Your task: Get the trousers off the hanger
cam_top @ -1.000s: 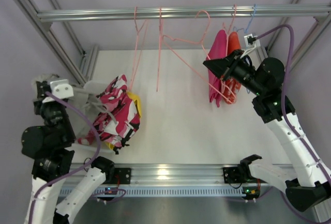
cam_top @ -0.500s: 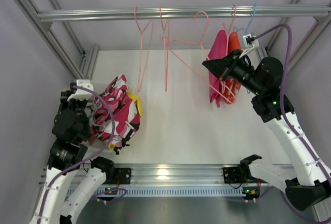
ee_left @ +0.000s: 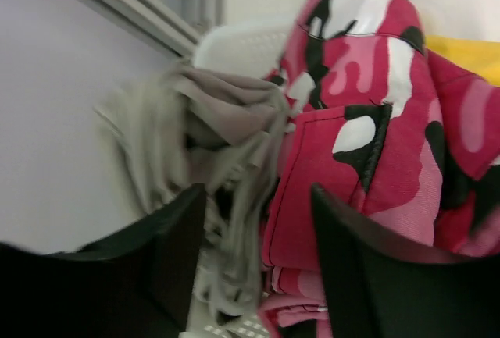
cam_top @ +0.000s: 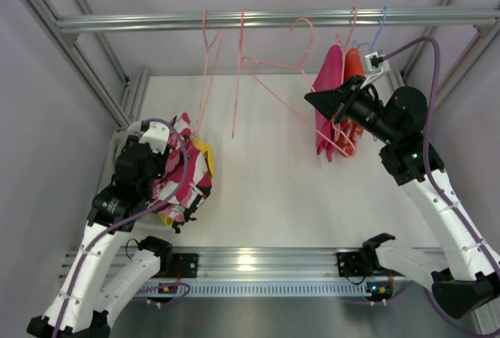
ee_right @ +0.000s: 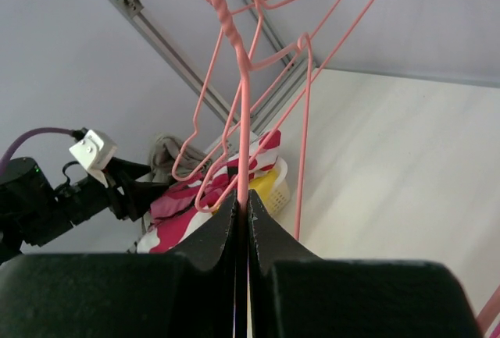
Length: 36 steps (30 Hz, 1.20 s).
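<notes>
The pink-white-black patterned trousers lie piled at the table's left, with yellow trousers under them. Grey trousers lie crumpled beside the pile. My left gripper is open right over them, the grey cloth loose between its fingers. My right gripper is shut on the wire of an empty pink hanger. Magenta trousers and orange trousers hang behind my right arm.
A white basket holds the pile. The metal rail crosses the top, carrying two more empty pink hangers and a blue hanger. Frame posts stand along the left side.
My left arm has swung in from the far left onto the pile and its gripper has opened, letting go of the grey trousers. The empty hangers sway. The right arm has stayed put.
</notes>
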Available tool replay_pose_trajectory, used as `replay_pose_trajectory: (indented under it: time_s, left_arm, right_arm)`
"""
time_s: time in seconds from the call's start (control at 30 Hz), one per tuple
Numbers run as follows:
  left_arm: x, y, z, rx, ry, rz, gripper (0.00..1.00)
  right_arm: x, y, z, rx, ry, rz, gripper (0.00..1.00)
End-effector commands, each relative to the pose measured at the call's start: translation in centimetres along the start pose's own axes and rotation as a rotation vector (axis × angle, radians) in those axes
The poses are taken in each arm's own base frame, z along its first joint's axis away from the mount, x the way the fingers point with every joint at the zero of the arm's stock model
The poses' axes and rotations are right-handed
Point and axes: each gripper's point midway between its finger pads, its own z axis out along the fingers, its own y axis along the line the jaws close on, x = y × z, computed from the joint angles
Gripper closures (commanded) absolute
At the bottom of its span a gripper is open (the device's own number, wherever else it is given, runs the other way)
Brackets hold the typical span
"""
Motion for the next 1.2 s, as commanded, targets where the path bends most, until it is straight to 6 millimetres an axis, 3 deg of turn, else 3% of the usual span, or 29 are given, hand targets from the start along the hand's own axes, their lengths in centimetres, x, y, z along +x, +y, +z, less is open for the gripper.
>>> replay_pose_trajectory:
  time_s: [0.0,0.07,0.1,0.13,0.17,0.3,0.33,0.43,0.5,0.67,0.7,0.97,1.17]
  left_arm:
    - [-2.2,-2.8,-0.4,0.168,-0.01,-0.124,0.36]
    - [-3.1,-3.1,-0.9,0.204,-0.012,-0.142,0.3]
    - [-4.9,-3.0,-1.7,0.237,-0.05,-0.164,0.26]
    - [-5.9,-2.9,-2.2,0.251,-0.072,-0.187,0.1]
    - [-7.0,-2.6,-2.7,0.263,-0.101,-0.2,0.03]
    - [-14.1,-0.1,-6.0,0.289,-0.289,-0.282,0.01]
    - [-16.5,1.3,-7.6,0.282,-0.361,-0.315,0.01]
    - [-19.3,2.4,-8.1,0.272,-0.407,-0.321,0.01]
    - [-21.1,3.5,-8.6,0.246,-0.451,-0.338,0.01]
    - [-22.3,3.9,-8.5,0.235,-0.481,-0.363,0.01]
    - [-22.3,3.8,-8.3,0.232,-0.479,-0.365,0.01]
    - [-22.1,3.7,-7.9,0.22,-0.513,-0.367,0.01]
    - [-22.5,3.6,-7.2,0.212,-0.514,-0.375,0.01]
  right_arm:
    - [-1.3,1.9,-0.6,-0.039,-0.042,-0.046,1.0]
    - [-1.4,2.1,-0.6,-0.034,-0.035,-0.06,1.0]
    - [-1.4,2.1,-0.5,-0.033,-0.033,-0.063,1.0]
    - [-1.4,2.2,-0.5,-0.031,-0.028,-0.069,1.0]
    - [-1.3,2.2,-0.4,-0.027,-0.022,-0.069,1.0]
    - [-0.8,2.6,0.2,-0.021,-0.003,-0.077,1.0]
    - [-0.8,3.0,0.4,-0.016,-0.007,-0.078,1.0]
    - [-0.8,3.2,1.3,0.01,-0.005,-0.062,1.0]
    - [-0.6,2.4,2.4,0.068,0.003,-0.043,1.0]
    - [-2.4,0.8,4.1,0.237,-0.022,0.002,1.0]
    - [-2.3,0.0,3.9,0.287,-0.011,0.002,1.0]
    - [-4.8,1.0,1.2,0.294,-0.07,-0.075,1.0]
    - [-5.0,-0.9,2.9,0.348,-0.103,-0.12,1.0]
